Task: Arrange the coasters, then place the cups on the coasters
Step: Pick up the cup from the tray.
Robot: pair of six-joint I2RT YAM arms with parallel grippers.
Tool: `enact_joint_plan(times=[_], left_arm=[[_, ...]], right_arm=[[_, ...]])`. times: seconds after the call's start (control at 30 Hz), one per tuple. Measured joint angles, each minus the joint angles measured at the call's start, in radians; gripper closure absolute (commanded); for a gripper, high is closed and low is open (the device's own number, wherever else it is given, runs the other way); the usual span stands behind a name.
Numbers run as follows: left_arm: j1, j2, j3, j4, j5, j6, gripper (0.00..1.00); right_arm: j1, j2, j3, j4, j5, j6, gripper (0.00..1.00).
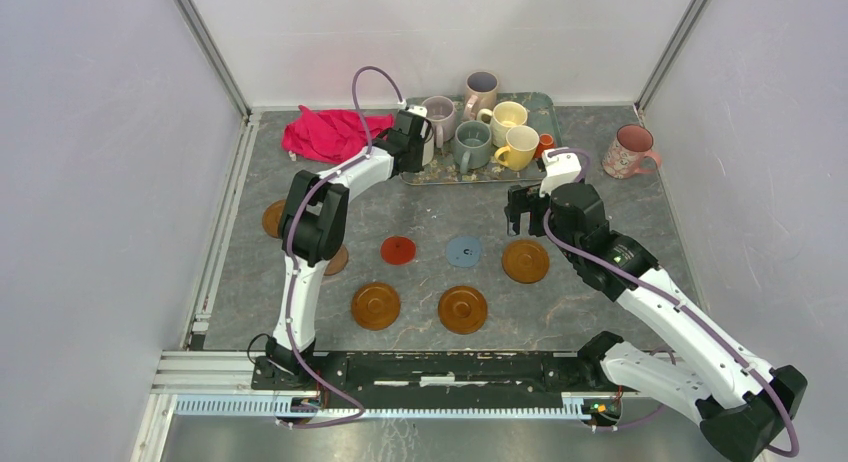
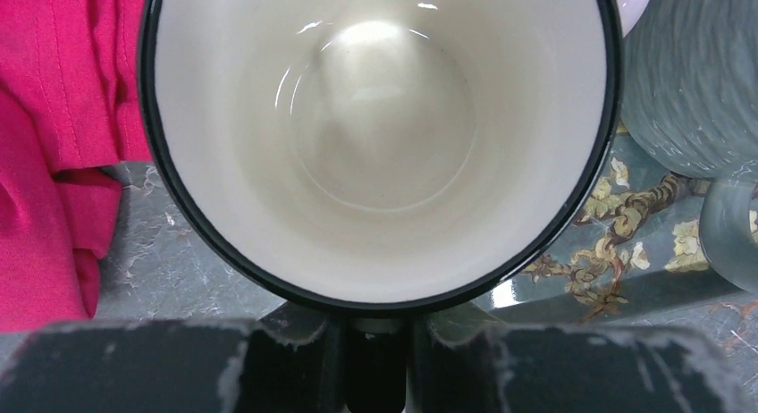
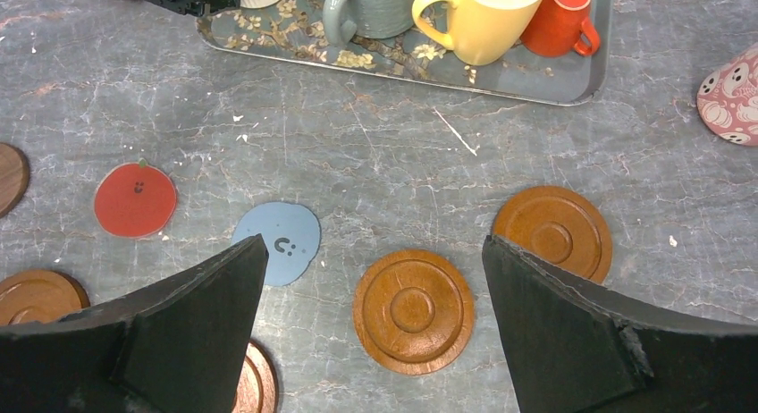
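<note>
Jaws of the left gripper (image 2: 375, 341) stand nearly together, nipped on the handle of the cream cup (image 2: 384, 145), which sits at the nine o'clock end of the teal tray (image 2: 626, 243), red cloth (image 2: 54, 118) beside it. The right gripper (image 3: 371, 279) gapes wide and holds nothing, above an amber coaster (image 3: 413, 310); the blue coaster (image 3: 279, 243) lies at its ten o'clock

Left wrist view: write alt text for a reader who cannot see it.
An empty cream mug with a black rim fills the frame, the left tool closed on its handle. Red cloth lies left, a grey-green mug right.
</note>
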Motion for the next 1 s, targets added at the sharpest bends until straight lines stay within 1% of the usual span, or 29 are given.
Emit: enact_joint_plan(times=[0.23,0.47,0.87,1.0], left_arm=[[-0.001,-0.007,-0.006,-0.001,0.001,0.022,0.98],[-0.009,-0.088,-0.079,-0.021,0.019,0.024,0.98],[-0.014,-0.302,-0.251,0.009,0.014,0.023,0.98],[-0.014,-0.375,-0.333,0.022,-0.018,0.021,0.98]], right_arm=[[0.000,0.000,0.000,-0.006,0.009,-0.010,0.02],[0.000,0.004,0.000,-0.005,0.015,-0.017,0.02],[0.000,0.010,0.000,0.009,0.014,-0.034,0.02],[0.000,0.015,0.000,0.014,0.012,-0.035,0.02]])
